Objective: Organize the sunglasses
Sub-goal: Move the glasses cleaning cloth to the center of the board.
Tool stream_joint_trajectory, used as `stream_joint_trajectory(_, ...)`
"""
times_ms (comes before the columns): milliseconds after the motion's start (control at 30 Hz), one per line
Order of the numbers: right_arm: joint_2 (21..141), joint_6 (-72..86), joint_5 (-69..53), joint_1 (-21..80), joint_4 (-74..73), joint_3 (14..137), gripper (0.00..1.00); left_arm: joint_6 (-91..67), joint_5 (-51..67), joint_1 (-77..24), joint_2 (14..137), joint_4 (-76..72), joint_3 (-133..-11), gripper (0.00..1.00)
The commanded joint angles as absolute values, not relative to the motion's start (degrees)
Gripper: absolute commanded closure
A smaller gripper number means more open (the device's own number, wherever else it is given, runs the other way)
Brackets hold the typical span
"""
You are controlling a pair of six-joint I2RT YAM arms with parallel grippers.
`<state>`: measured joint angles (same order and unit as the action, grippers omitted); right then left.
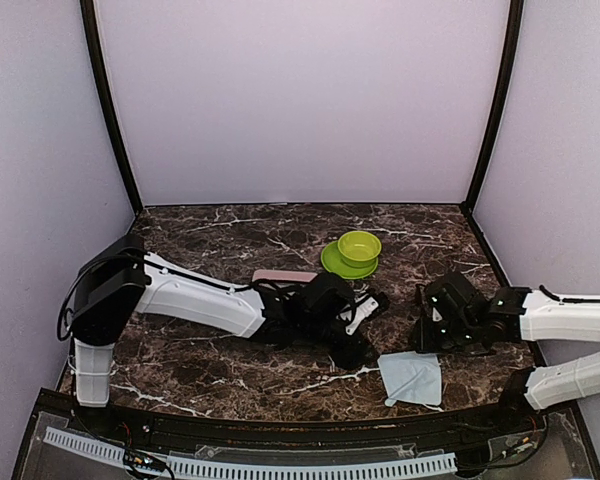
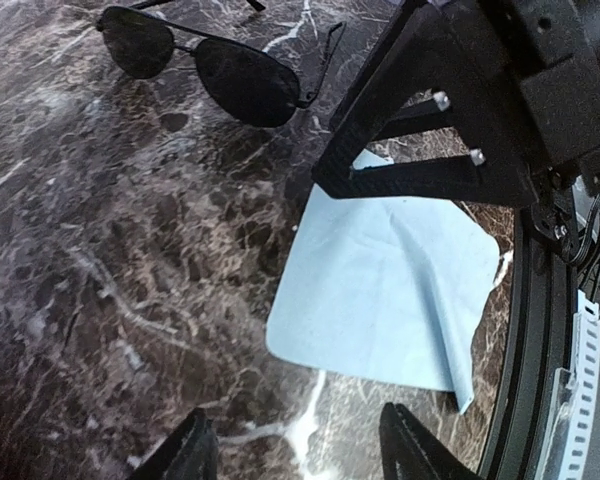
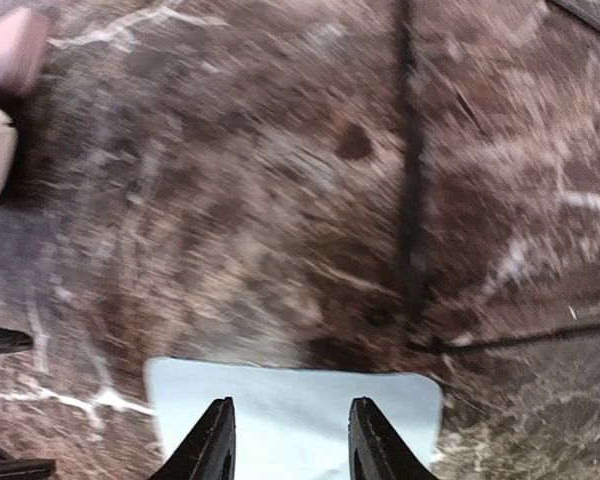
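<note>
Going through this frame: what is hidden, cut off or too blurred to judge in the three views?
Left wrist view: thin black wire-framed sunglasses, one temple cut off by the top edge.
Top view: the sunglasses cannot be found, dark on the dark marble table near the right arm.
Right wrist view: motion blur leaves thin dark lines on the marble unidentifiable; the left edge cuts the pink rectangular case.
No second pair shows.

Overhead camera looks down across the whole table (image 1: 210, 230); both wrist cameras face it closely, sharing the blue cloth (image 2: 380, 290).
</note>
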<state>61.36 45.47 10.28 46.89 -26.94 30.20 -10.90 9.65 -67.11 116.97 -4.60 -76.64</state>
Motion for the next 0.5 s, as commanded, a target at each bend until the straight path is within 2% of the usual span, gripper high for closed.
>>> stream_joint_trajectory(0, 60.57, 48.91, 11.38, 45.32, -31.55, 26.69, 0.6, -9.33, 11.61, -68.25, 121.44, -2.22, -83.91, 0.45)
stream_joint_trajectory(467, 61.98, 48.99, 12.91, 44.56, -30.0, 24.76, 0.67, -4.92, 9.47, -69.67, 131.65, 4.99, -94.82, 0.54)
